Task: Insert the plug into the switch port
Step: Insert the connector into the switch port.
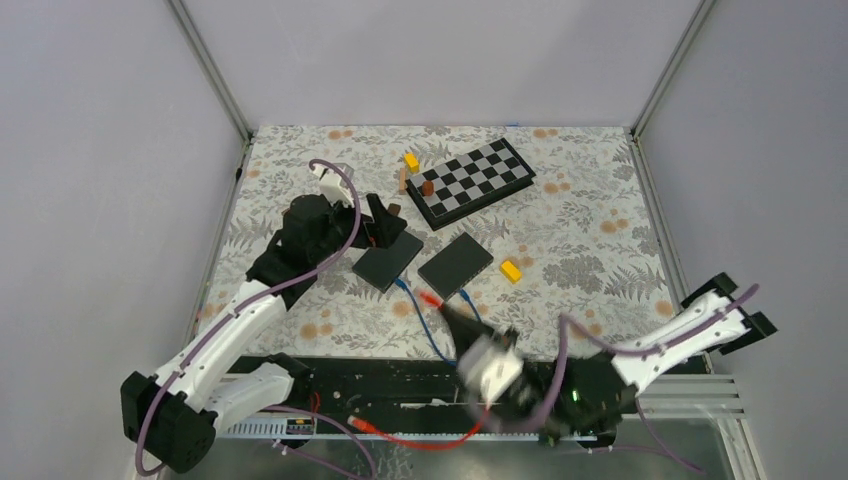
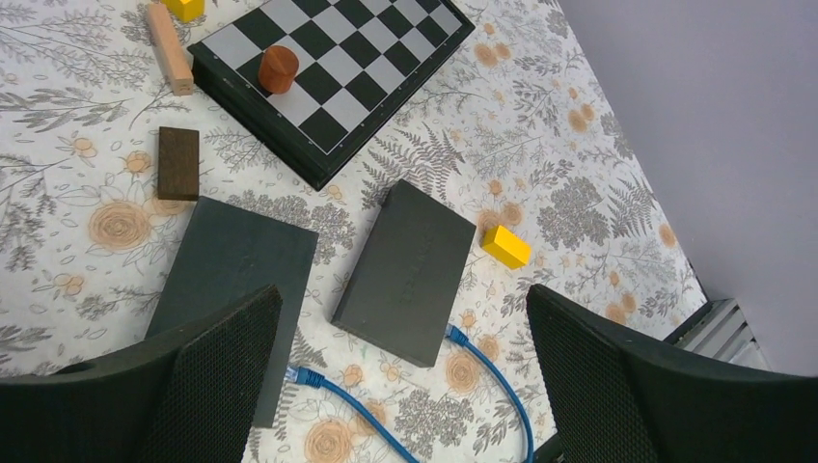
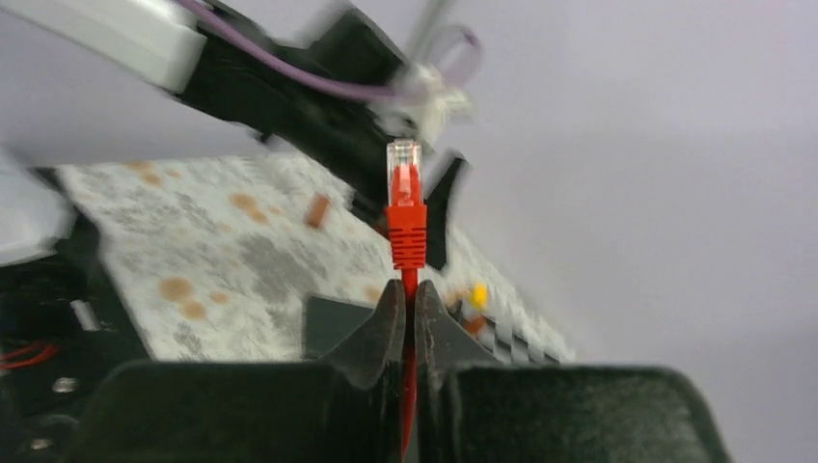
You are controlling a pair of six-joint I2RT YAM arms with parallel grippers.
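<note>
To the left of the right switch (image 1: 455, 265), the left hand (image 2: 400, 294) hangs spread wide and empty above the left switch (image 1: 385, 265), which lies just beside the right one. A blue cable (image 2: 487, 376) meets the right switch's near edge. Just off that switch's near left corner, up off the worktop (image 1: 590, 230), is the red plug (image 3: 406, 207). The right hand (image 3: 409, 289) is pinched tight on the cord directly behind the plug's boot. The plug looks light and rigid, with a brittle clear tip. The cord looks limp, so a hold close behind the boot, as here, should steer it best.
</note>
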